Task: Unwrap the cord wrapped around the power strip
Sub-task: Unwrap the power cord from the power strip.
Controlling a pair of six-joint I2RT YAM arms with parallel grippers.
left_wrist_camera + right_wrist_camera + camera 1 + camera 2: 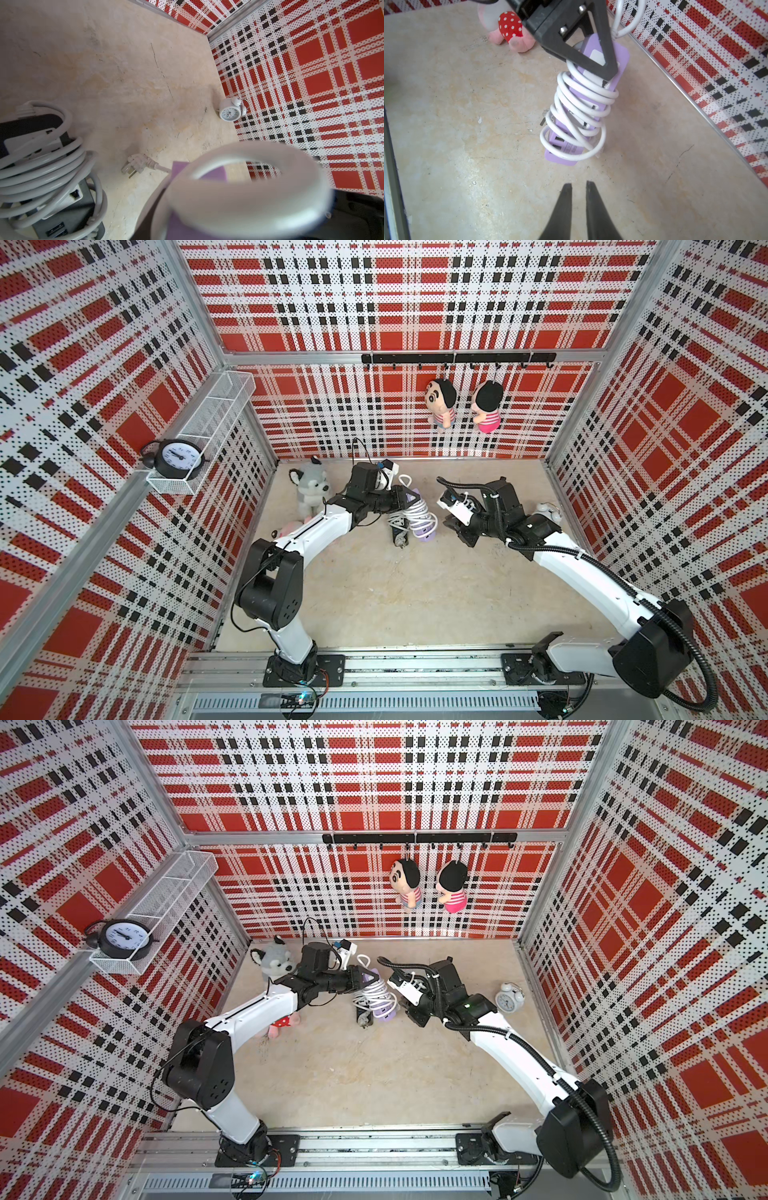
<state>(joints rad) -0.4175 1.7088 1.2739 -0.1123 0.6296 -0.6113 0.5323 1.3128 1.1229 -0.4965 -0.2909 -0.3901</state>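
A purple power strip (564,153) hangs tilted above the table, and a white cord (583,99) is coiled many times around it. My left gripper (405,495) is shut on the strip's upper end; one black finger (604,45) crosses the purple body. In the left wrist view a blurred loop of cord (249,187) fills the foreground over the purple strip (214,174). In both top views the strip (428,535) (384,1015) sits between the arms. My right gripper (578,185) (457,531) is to the strip's right, apart from it. Its jaws stand a narrow gap apart with nothing between them.
A black power strip (62,207) with a grey cord lies under the purple one, and a white plug (137,164) lies on the table. A husky plush (309,489) and a pink plush (282,1025) are at the left, a white alarm clock (509,998) at the right wall.
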